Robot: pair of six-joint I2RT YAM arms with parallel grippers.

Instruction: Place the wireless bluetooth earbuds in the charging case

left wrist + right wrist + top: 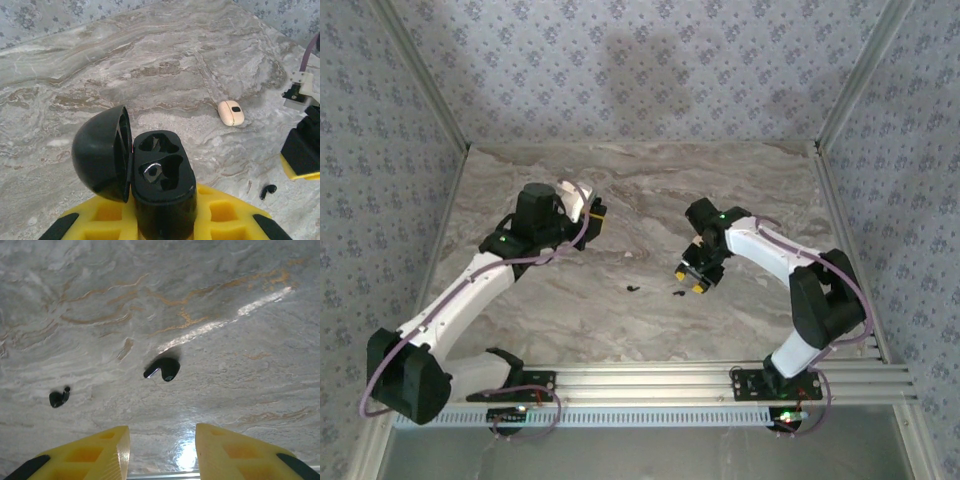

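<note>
The black charging case (162, 175) stands upright between the yellow pads of my left gripper (162, 222), which is shut on it. Its domed lid (100, 152) hangs open to the left, and both sockets are empty. In the top view the left gripper (595, 213) sits left of centre. Two tiny black earbuds lie on the marble: one (164, 368) just ahead of my open right gripper (162, 450), the other (59, 397) further left. From above these earbuds (677, 294) (634, 289) lie beside the right gripper (698, 275). One earbud (268, 190) also appears in the left wrist view.
A small cream oval object (231, 112) with a dark patch lies on the marble table (650, 180) beyond the case. Patterned walls close in the table at the back and sides. An aluminium rail (650, 380) runs along the near edge.
</note>
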